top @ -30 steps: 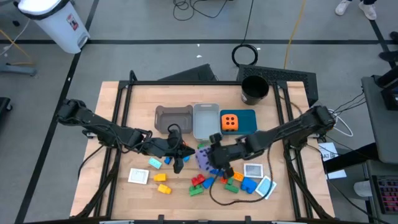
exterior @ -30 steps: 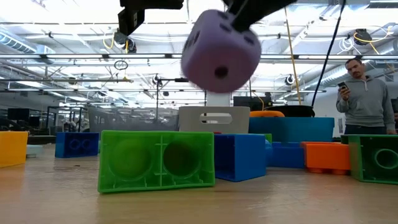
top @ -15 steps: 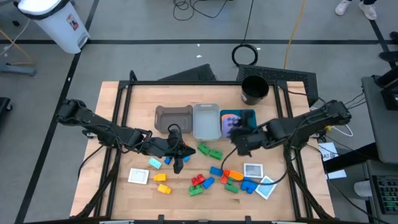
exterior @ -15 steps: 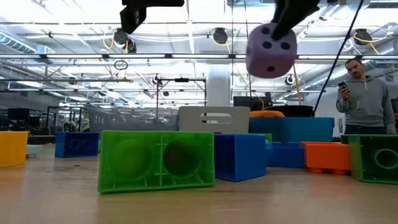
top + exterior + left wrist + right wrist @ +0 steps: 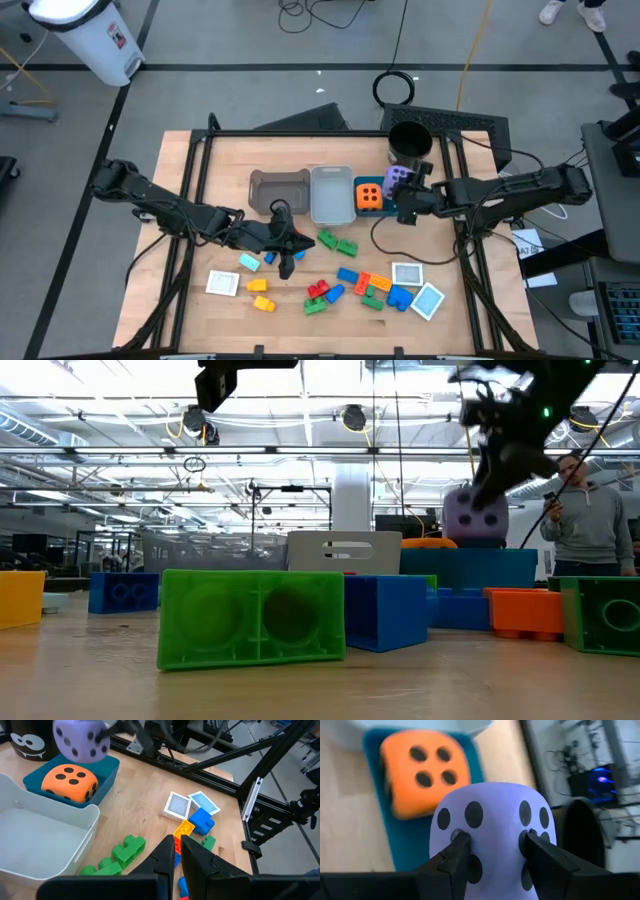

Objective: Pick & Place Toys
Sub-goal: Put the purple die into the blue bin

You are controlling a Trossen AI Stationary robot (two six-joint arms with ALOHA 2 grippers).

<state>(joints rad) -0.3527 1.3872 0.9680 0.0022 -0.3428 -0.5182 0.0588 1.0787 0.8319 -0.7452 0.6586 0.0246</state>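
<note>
The right pincer (image 5: 492, 852) grips the purple dotted cube (image 5: 398, 177), holding it in the air above the teal bin (image 5: 400, 206), where the orange dotted cube (image 5: 368, 196) sits. The left pincer (image 5: 176, 851), closed and empty, hangs over scattered small bricks (image 5: 340, 243) on the table (image 5: 200, 200).

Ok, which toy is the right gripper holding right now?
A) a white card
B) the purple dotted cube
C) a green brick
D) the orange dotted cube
B: the right gripper is clamped on the purple dotted cube, held above the teal bin where the orange dotted cube already sits.
</note>
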